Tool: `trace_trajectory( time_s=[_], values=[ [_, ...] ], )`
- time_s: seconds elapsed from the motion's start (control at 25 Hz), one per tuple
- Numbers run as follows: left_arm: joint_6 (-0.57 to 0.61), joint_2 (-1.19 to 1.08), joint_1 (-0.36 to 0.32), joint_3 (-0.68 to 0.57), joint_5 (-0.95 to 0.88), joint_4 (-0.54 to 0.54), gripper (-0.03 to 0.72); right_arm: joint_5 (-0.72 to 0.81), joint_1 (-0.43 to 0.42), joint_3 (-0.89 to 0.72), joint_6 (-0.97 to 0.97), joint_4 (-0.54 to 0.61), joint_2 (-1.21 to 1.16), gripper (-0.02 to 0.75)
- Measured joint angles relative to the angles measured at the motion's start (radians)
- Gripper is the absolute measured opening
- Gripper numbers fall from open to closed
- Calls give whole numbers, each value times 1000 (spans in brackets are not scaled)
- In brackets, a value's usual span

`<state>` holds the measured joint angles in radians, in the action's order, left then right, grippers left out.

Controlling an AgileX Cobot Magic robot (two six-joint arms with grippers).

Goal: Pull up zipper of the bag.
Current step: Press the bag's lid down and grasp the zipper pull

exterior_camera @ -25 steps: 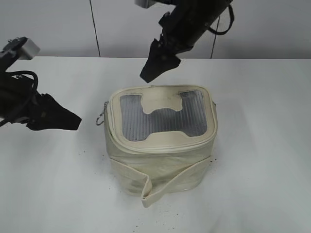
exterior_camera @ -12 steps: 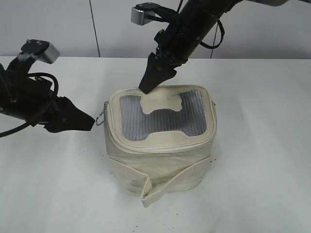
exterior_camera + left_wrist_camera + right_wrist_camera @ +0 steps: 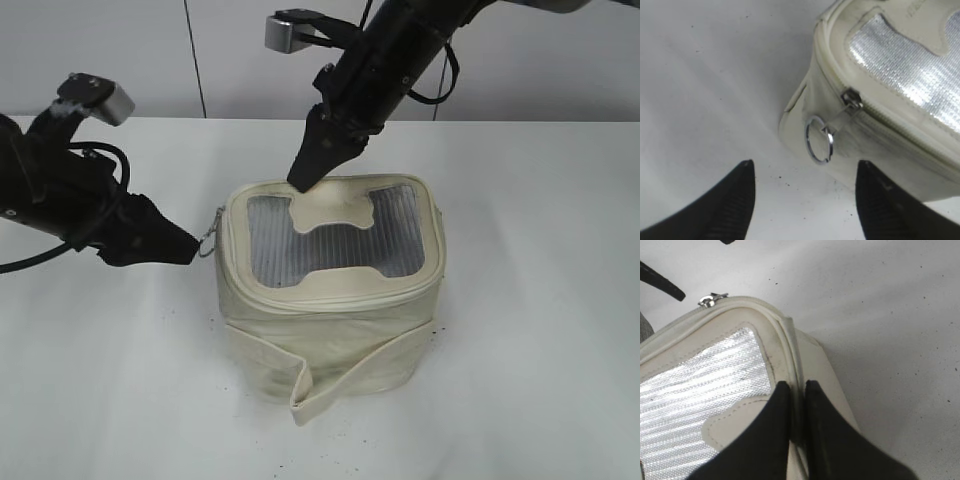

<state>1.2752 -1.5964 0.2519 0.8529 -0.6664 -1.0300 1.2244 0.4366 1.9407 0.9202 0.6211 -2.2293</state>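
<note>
The cream bag (image 3: 330,335) stands on the white table with its grey mesh window up. Its zipper (image 3: 335,301) runs around the top-panel rim. A silver ring pull (image 3: 207,243) hangs at the left corner, and it also shows in the left wrist view (image 3: 820,139), below the slider (image 3: 851,100). My left gripper (image 3: 188,250) is open, its tips just short of the ring, the ring lying ahead between them (image 3: 805,164). My right gripper (image 3: 300,182) is shut on the bag's rear top rim (image 3: 790,355), pinched between the tips (image 3: 796,385).
The loose cream strap (image 3: 320,385) folds down the bag's front to the table. Small dark specks dot the table (image 3: 520,300) around the bag. The same ring pull (image 3: 707,301) shows at the bag's left corner in the right wrist view.
My left gripper has moved right, up to the ring pull. My right gripper has come down from above the bag onto its rear rim.
</note>
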Motion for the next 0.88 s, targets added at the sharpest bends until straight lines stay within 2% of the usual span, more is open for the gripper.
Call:
trace_trajectory(
  time_s=[0.12, 0.28, 0.56, 0.88],
  values=[
    [0, -12, 0, 0, -2, 18, 492, 3, 0, 0, 1, 2, 0, 16],
    [0, -14, 11, 0, -1, 29, 497, 3, 0, 0, 2, 2, -1, 15],
    [0, -14, 70, 0, 68, 34, 498, 3, 0, 0, -8, 3, -1, 9],
    [0, -38, 76, 0, 180, -6, 491, 3, 0, 0, -9, 4, -1, 9]
  ],
)
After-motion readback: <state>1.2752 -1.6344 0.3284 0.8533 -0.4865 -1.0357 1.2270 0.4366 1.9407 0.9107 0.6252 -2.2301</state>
